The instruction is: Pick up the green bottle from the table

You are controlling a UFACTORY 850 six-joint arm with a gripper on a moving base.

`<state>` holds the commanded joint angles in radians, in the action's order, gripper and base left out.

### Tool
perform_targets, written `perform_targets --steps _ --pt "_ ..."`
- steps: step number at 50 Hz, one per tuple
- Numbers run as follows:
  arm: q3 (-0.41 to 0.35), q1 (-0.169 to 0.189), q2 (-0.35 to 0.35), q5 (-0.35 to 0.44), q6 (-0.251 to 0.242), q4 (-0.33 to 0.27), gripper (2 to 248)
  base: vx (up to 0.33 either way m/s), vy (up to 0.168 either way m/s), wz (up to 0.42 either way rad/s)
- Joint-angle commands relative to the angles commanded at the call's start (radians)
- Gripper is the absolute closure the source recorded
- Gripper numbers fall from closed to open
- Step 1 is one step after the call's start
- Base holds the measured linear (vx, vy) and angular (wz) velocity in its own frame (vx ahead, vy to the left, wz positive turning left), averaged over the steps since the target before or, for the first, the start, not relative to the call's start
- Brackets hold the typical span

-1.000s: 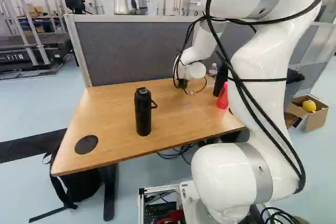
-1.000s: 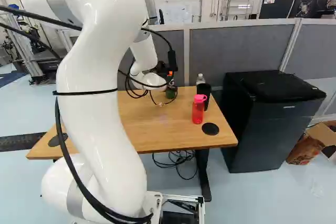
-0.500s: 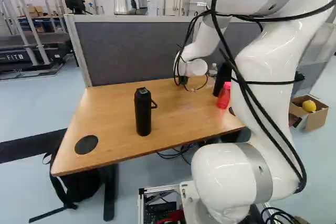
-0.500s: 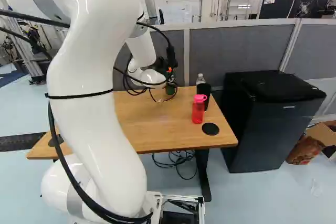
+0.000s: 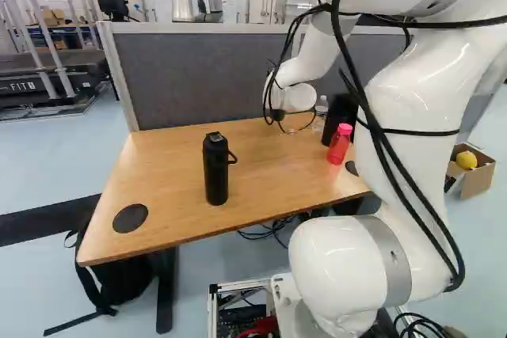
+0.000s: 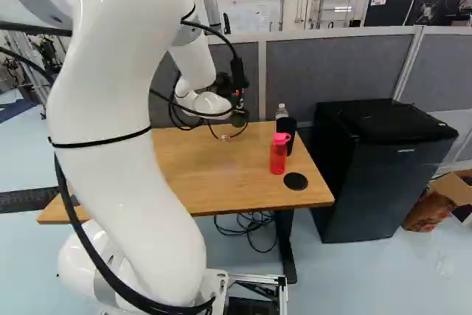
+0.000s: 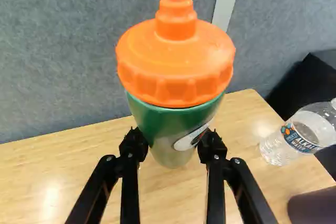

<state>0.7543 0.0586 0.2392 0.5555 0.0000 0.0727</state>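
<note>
In the right base view my gripper (image 6: 237, 102) is at the far side of the table (image 6: 221, 182), partly hidden by the white wrist. The green bottle (image 6: 239, 119) stands upright there, its orange cap showing above. In the wrist view the gripper (image 7: 170, 142) is shut on the green bottle (image 7: 157, 121), one black finger on either side of its body under the wide orange cap (image 7: 176, 66). The bottle appears to hang a little above the wooden top; its underside is hidden.
Right of the gripper in the right base view stand a clear bottle (image 6: 282, 111), a black cup (image 6: 292, 138) and a red bottle (image 6: 278, 154). A black bottle (image 5: 216, 169) stands nearer on the table. The grey partition (image 5: 198, 77) rises behind; a black fridge (image 6: 376, 175) is beside the table.
The arm has moved up, and the green bottle has risen with the gripper. The base and the other bottles have stayed where they were.
</note>
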Motion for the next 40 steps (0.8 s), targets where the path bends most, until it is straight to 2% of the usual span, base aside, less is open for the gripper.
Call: perform_targets --steps 17,40 --pt "-0.043 -0.007 -0.075 0.000 0.000 0.000 135 0.000 0.000 0.000" --pt "-0.134 -0.020 -0.211 0.000 0.000 0.000 135 0.000 0.000 0.000"
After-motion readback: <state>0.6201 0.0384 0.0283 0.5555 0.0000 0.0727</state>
